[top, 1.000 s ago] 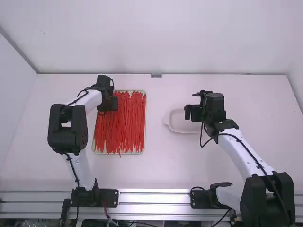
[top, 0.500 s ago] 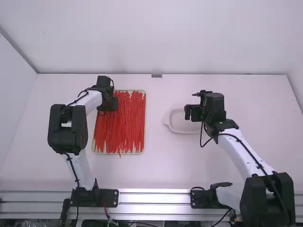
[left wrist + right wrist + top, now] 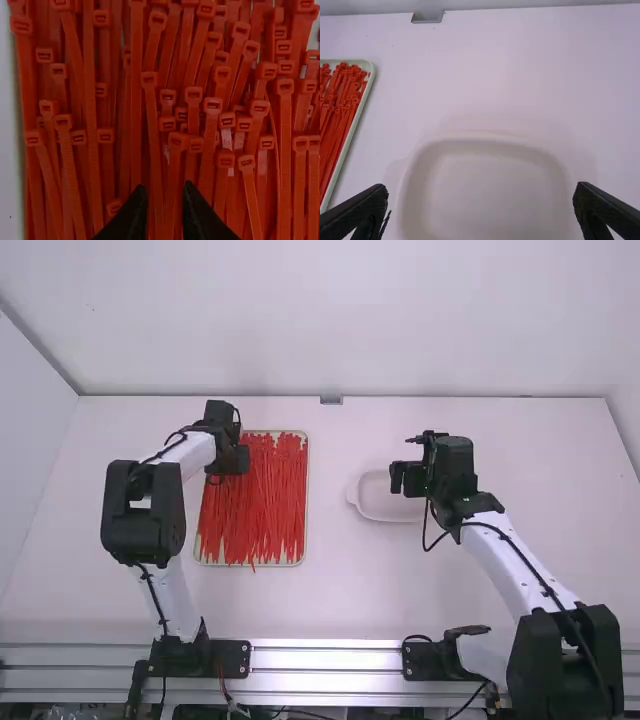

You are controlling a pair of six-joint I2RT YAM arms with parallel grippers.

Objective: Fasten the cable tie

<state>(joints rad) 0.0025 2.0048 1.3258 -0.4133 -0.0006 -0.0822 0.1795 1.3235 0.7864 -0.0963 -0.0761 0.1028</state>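
High view: a white worktop (image 3: 330,580) with two white-and-black robot arms reaching away from the camera. Left of the middle, towards the far edge, lies a pale rectangular tray (image 3: 250,564) packed with red cable ties (image 3: 258,502), their straps running roughly from near edge to far edge. The left gripper (image 3: 230,462) is down on the ties at the tray's far left corner. Right of the middle sits a shallow white dish (image 3: 372,502) with rounded corners and small handles. The right gripper (image 3: 408,480) is above the dish's right part. A small grey bracket (image 3: 331,399) sits at the middle of the worktop's far edge.

Left wrist view: the cable ties (image 3: 200,100) lie in many layers, square heads at different heights. The left gripper (image 3: 161,192) has its fingers (image 3: 135,210) a narrow gap apart, pressed among the straps, with tie strap in the gap.

Right wrist view: the right gripper (image 3: 479,192) is spread wide, one finger past each end of the white dish (image 3: 485,145). The tray (image 3: 357,115) and its ties (image 3: 335,110) lie beside the dish, apart from it. The bracket (image 3: 427,17) shows at the far edge.
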